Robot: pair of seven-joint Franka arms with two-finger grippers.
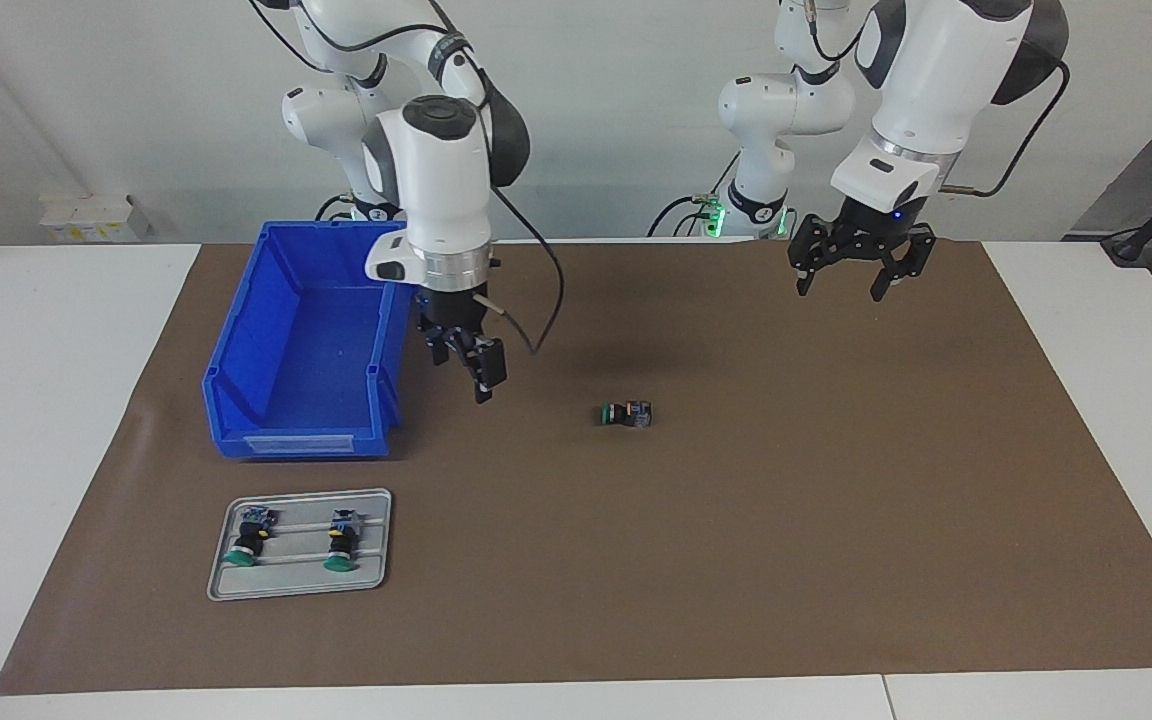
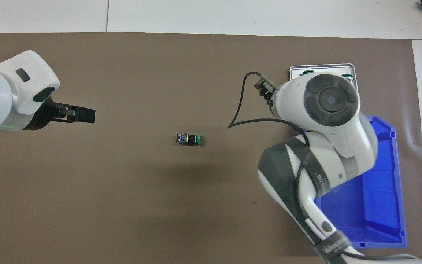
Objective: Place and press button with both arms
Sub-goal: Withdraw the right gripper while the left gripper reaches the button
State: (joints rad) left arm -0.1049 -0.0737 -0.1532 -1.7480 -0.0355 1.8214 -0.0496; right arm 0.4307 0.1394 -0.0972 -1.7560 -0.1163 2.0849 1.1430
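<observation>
Brown-matted table (image 1: 836, 560): button (image 1: 626, 413), bin (image 1: 308, 340), tray (image 1: 301, 543)

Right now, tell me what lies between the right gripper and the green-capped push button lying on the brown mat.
Nothing: only bare brown mat separates the right gripper from the green-capped push button, clearest in the facing view.

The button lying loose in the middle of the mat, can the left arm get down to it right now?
Probably yes. The button lies alone on the bare mat. The left hand hangs open in the air, toward its own end of the table. The right hand is up beside the blue bin, out of the way.
</observation>
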